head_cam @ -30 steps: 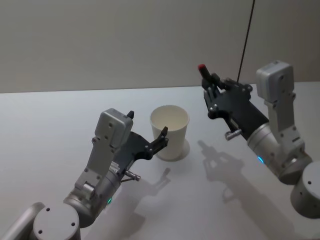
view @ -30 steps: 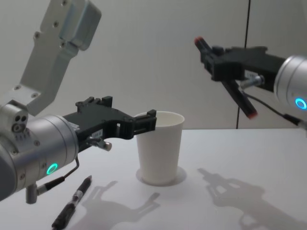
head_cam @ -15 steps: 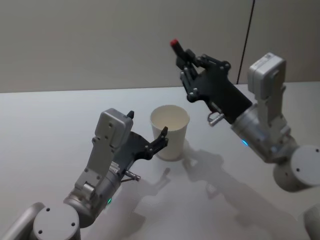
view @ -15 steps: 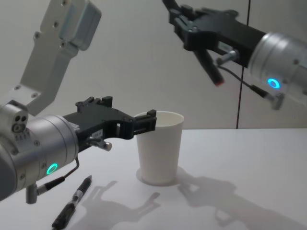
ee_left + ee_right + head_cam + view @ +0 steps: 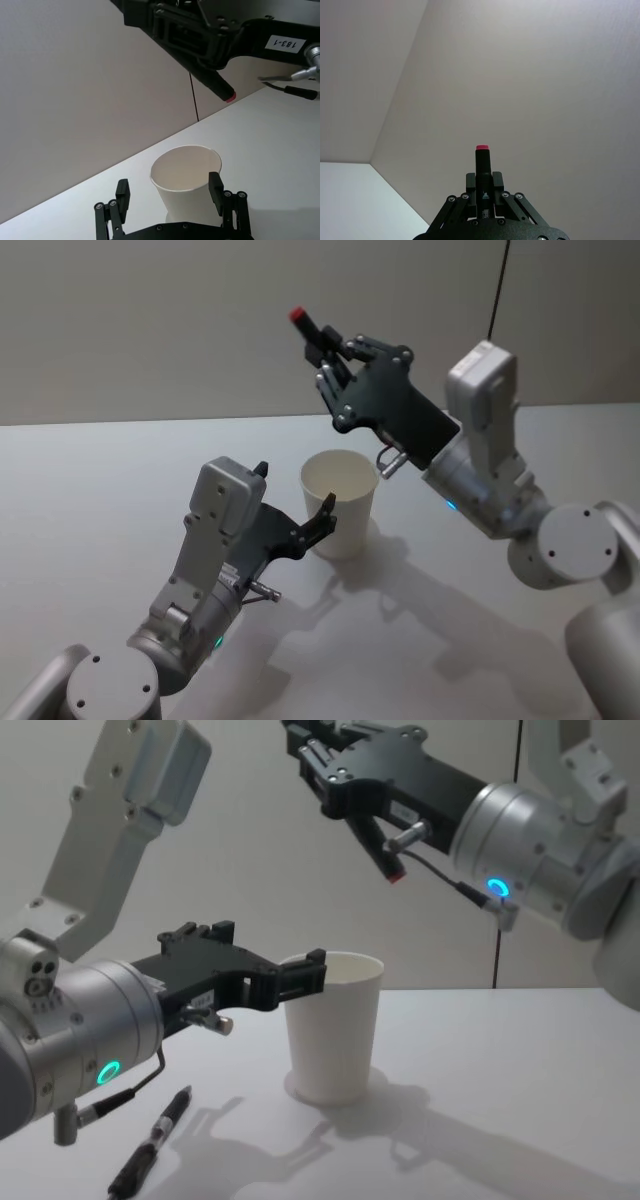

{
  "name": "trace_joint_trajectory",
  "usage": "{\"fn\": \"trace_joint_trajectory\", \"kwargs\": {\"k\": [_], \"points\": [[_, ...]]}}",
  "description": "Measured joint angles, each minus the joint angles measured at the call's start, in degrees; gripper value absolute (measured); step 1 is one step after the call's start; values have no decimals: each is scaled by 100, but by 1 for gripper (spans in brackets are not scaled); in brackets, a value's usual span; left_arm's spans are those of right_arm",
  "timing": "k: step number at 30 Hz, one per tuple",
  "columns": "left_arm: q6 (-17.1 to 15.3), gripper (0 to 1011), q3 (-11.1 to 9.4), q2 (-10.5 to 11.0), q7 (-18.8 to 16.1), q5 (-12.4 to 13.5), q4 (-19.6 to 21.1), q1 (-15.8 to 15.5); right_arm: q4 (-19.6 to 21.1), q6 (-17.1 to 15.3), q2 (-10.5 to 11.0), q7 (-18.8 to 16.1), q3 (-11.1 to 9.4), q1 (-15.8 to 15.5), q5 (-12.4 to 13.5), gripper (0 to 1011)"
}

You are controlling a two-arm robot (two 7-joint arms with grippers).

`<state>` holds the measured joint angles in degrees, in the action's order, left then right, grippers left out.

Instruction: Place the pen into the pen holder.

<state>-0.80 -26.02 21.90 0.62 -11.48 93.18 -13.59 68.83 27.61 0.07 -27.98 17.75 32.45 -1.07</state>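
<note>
The left arm (image 5: 212,540) and right arm (image 5: 492,502) are made of round silver tubes and pale boxes. Blue-green light rings (image 5: 106,1071) are set in them. The left gripper (image 5: 168,184) and right gripper (image 5: 484,179) are black, with small screws.

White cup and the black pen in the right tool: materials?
White tapered cup: looks like paper, matte, judging by the thin wall and rolled rim; an inner coating can't be judged. Black pen with red ends, clamped in the right tool: probably plastic, with a smooth dark barrel and no metallic glint, though the look leaves that open.
</note>
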Motion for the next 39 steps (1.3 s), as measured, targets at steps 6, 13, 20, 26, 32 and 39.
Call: {"fn": "trace_joint_trajectory", "kwargs": {"k": [6,13,20,26,32,39], "points": [[0,1004,0,0,0,0,0,0,-230,37,-67,-35,46,124,-57,172],[0,1004,0,0,0,0,0,0,-477,-10,-134,-58,100,231,-88,172],[0,1004,0,0,0,0,0,0,-761,-75,-199,-63,144,345,-101,172],[0,1004,0,0,0,0,0,0,-1013,-96,-244,-40,170,446,-127,172],[0,1004,0,0,0,0,0,0,-1193,-102,-270,14,180,519,-166,172],[0,1004,0,0,0,0,0,0,-1379,-98,-295,88,188,598,-207,172]]}}
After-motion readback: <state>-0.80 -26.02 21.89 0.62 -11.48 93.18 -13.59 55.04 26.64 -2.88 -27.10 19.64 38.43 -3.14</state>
